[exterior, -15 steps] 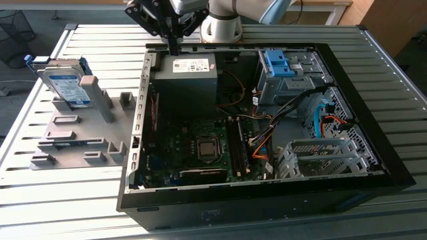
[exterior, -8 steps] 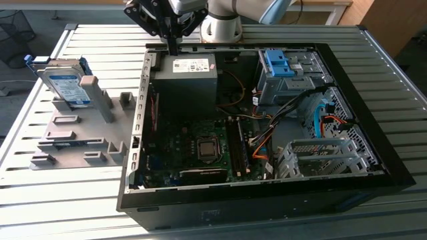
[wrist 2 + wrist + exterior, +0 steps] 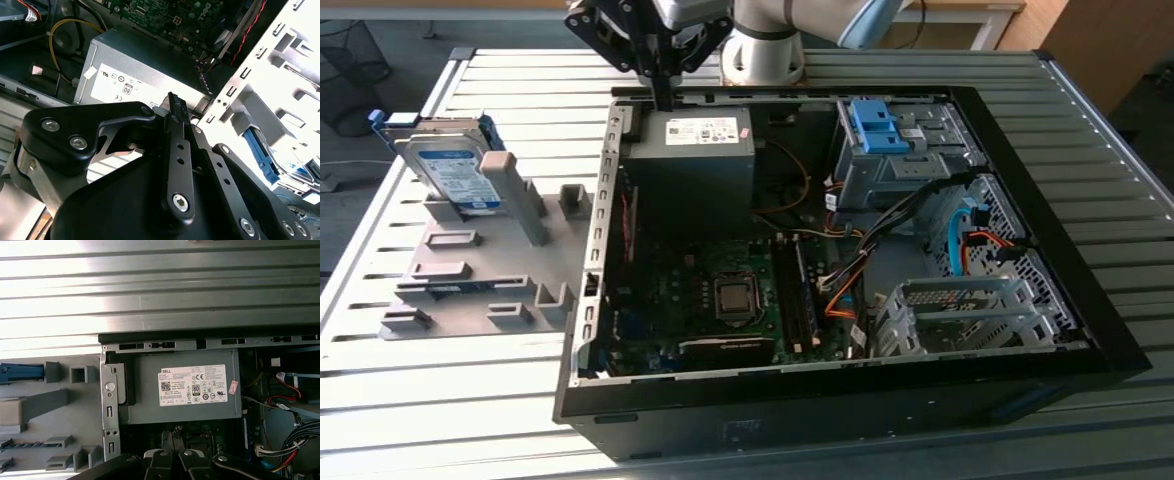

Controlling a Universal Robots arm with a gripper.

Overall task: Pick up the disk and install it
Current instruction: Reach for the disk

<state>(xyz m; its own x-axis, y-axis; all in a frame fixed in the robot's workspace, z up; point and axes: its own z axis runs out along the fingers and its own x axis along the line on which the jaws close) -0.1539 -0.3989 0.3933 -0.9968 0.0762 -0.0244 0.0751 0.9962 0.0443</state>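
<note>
The black gripper (image 3: 662, 98) hangs over the grey metal power-supply box (image 3: 694, 150) inside the open black computer case (image 3: 1121, 350), fingers pressed together, empty. The flat silver disk with blue rails (image 3: 450, 168) stands tilted in a grey plastic fixture (image 3: 467, 265), near the edge of the slatted metal bench (image 3: 454, 400) at the exterior view's left.

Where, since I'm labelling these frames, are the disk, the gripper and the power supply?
disk (image 3: 448, 166): exterior view, on its white label.
gripper (image 3: 662, 102): exterior view, between its fingertips.
power supply (image 3: 186, 388): first wrist view, on its white sticker.
</note>
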